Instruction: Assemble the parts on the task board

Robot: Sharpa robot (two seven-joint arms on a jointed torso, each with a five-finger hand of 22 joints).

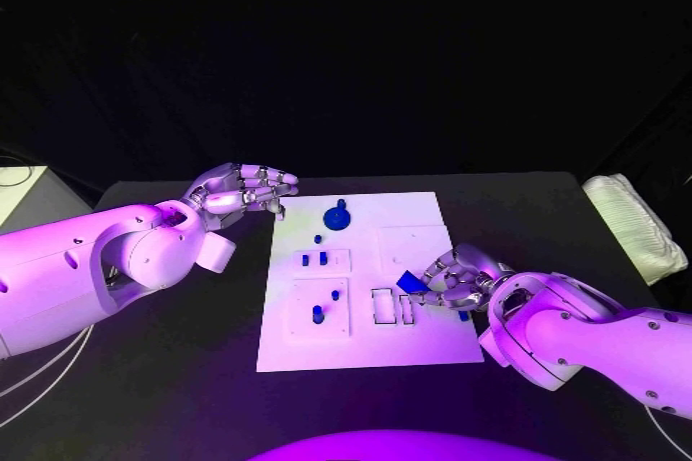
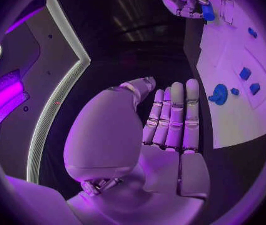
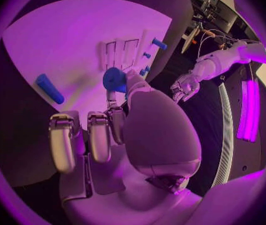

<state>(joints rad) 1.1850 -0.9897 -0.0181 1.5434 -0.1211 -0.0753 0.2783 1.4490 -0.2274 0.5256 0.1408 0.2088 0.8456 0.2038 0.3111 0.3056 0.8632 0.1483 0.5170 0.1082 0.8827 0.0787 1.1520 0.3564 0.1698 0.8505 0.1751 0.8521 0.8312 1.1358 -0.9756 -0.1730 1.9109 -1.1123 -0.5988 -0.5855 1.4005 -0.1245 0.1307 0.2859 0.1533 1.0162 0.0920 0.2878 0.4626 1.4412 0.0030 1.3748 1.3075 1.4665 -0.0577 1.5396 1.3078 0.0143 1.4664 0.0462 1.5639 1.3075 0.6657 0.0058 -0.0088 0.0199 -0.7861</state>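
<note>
The white task board [image 1: 372,336] lies in the middle of the black table. On it are a round blue part [image 1: 338,217] near the far edge, small blue parts [image 1: 325,258] in the left blocks, and a blue bar [image 3: 49,88] lying flat. My right hand [image 1: 459,278] hovers over the board's right side and pinches a blue part [image 1: 410,281] between thumb and finger, seen up close as the blue part [image 3: 114,79]. My left hand [image 1: 242,191] hangs by the board's far left corner, fingers [image 2: 173,115] loosely bent, holding nothing.
Two rectangular slots [image 1: 392,306] sit in the board just beside the held part. A white padded bundle [image 1: 635,226] lies at the table's right edge. A pale box [image 1: 22,191] stands off the table at the far left.
</note>
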